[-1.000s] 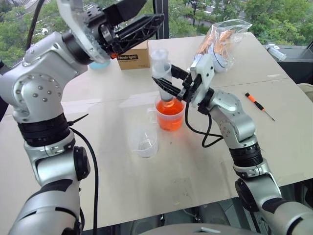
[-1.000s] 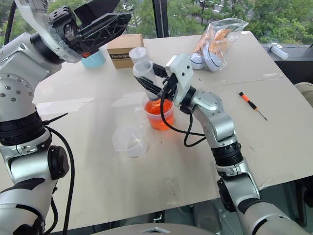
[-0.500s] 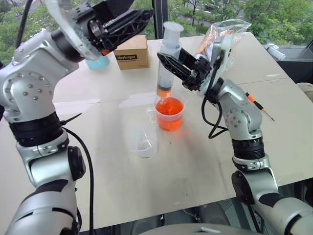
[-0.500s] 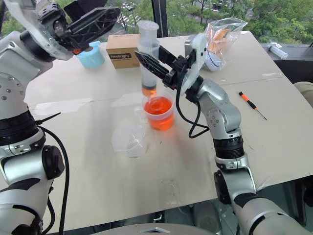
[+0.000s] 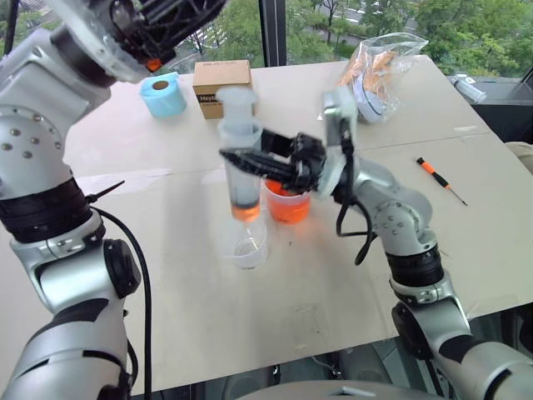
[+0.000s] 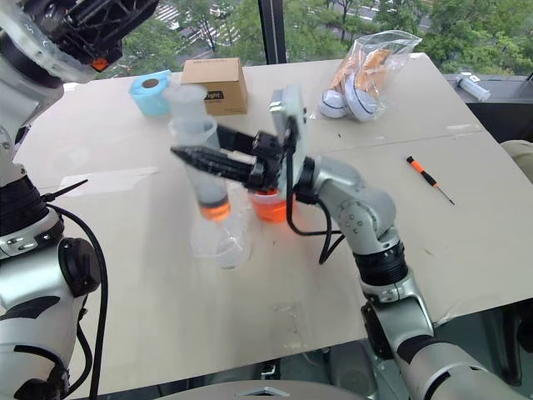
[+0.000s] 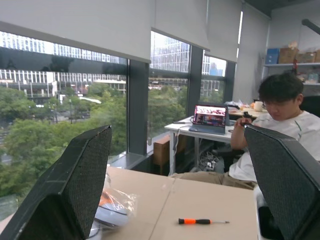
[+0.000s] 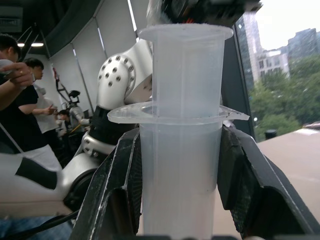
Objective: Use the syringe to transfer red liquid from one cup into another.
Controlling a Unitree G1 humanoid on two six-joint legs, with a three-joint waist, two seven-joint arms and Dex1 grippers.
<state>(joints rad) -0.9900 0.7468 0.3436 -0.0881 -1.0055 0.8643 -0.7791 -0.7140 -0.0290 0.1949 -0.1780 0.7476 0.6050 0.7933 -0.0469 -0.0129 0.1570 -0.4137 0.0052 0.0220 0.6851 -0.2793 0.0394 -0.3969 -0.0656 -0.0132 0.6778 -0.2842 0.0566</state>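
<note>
Syringe (image 5: 239,162) tip blurred above small cup (image 5: 248,243)

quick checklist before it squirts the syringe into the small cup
1. Right gripper shut on the syringe: ok, fingers clamp the barrel on both sides.
2. Red liquid in the barrel: ok, an orange-red band sits at the bottom.
3. Syringe over the smaller cup: ok, roughly upright above it.
4. Tip inside the cup's rim: cannot tell.
5. Left gripper ready for the plunger: not ok, open and raised, away from it.
6. Handled measuring cup upright: ok.
</note>
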